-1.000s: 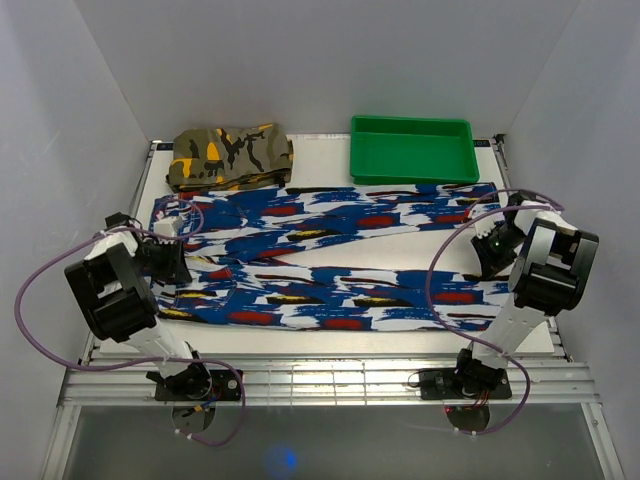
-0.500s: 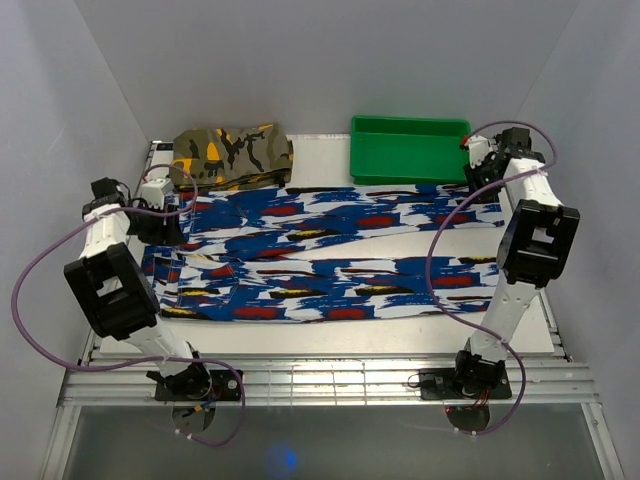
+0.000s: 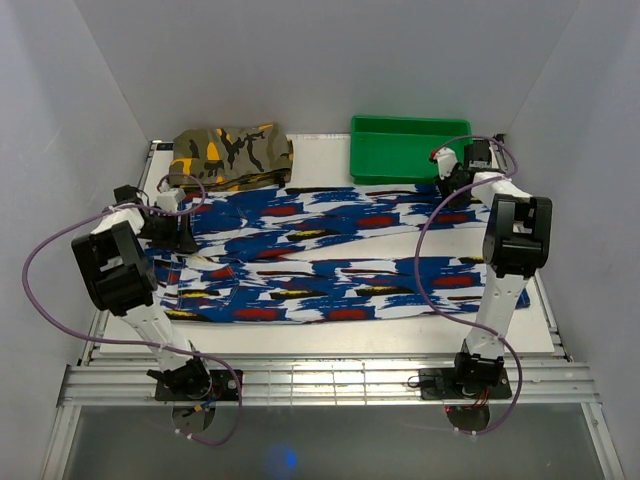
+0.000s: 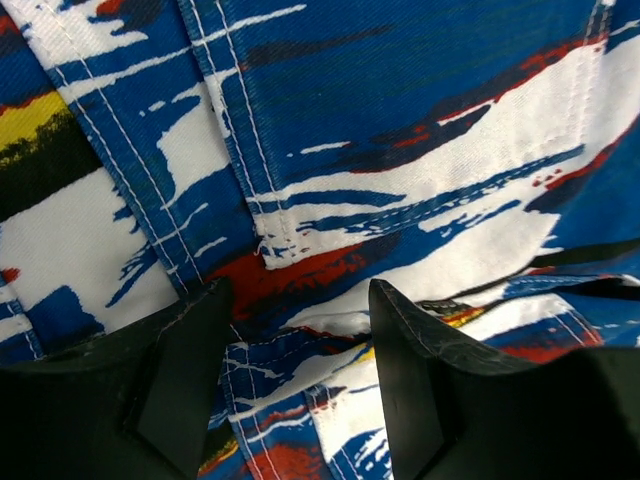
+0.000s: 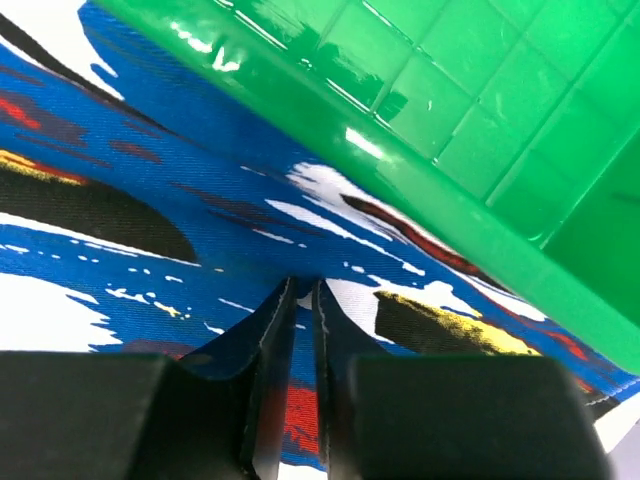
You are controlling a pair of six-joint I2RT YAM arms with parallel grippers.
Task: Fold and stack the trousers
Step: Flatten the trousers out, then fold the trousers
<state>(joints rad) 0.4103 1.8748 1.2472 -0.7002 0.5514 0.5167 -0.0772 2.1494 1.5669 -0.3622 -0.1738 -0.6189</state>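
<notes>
The trousers point(image 3: 330, 250), in a blue print with white, red and black streaks, lie spread flat across the table with both legs running left to right. My left gripper point(image 3: 185, 230) is low over their left, waist end. In the left wrist view its gripper point(image 4: 295, 300) is open, with a stitched fold of the trousers point(image 4: 400, 150) between the wide-apart fingers. My right gripper point(image 3: 447, 190) is at the far leg's right end, beside the green tray. In the right wrist view it point(image 5: 298, 285) is shut on a thin pinch of the trousers point(image 5: 150, 170).
A green plastic tray point(image 3: 410, 122) stands at the back right, its wall right next to my right gripper point(image 5: 450, 120). A folded olive camouflage garment point(image 3: 230, 152) lies at the back left. White walls close in the table on three sides.
My right gripper has moved from between the legs at the right to the far leg by the tray, then a little left. My left gripper has moved farther back. The near leg has shifted.
</notes>
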